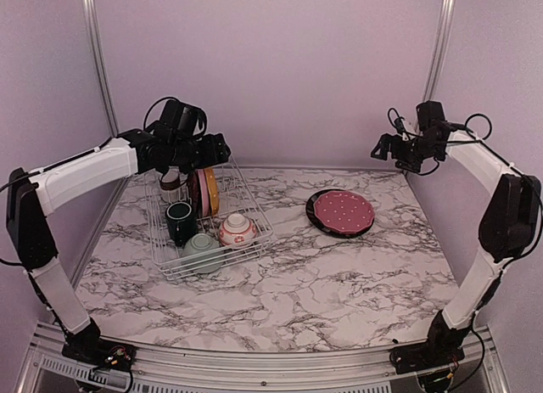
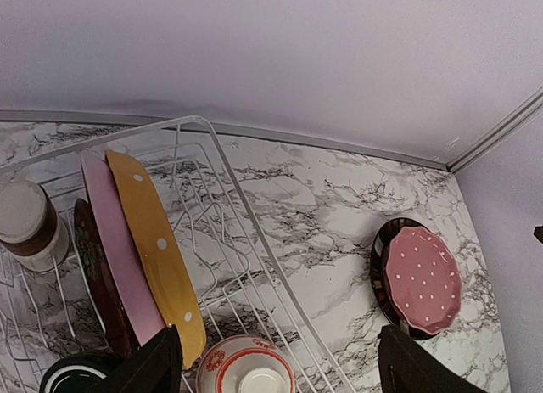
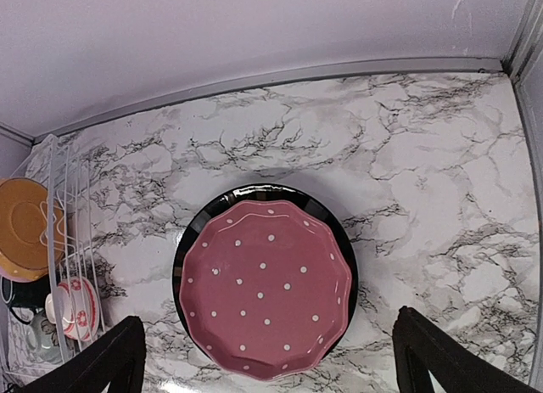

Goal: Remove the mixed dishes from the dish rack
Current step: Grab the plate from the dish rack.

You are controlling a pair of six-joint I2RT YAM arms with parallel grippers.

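Left gripper (image 2: 280, 352), jaws apart: yellow plate (image 2: 157, 257) ahead (upright, rim presented for pinching). Right gripper (image 3: 270, 346), jaws apart: dotted plate (image 3: 265, 283) centred between them.

Toward the back left of the marble-patterned table (image 1: 339, 300): white wire-grid dish rack (image 1: 259, 210). Upright in its rear dividers, left to right, close together: floral red plate (image 2: 86, 244), pink plate (image 2: 114, 240), yellow plate (image 2: 157, 249). Left of those, white-and-brown cup (image 1: 170, 182). In front, dark green mug (image 1: 180, 221); nearer still, pale green bowl (image 1: 202, 249), with pink-white floral bowl (image 1: 237, 230) just right. Well right of the rack, dotted dark red plate (image 1: 344, 210) stacked on black plate (image 3: 254, 193).
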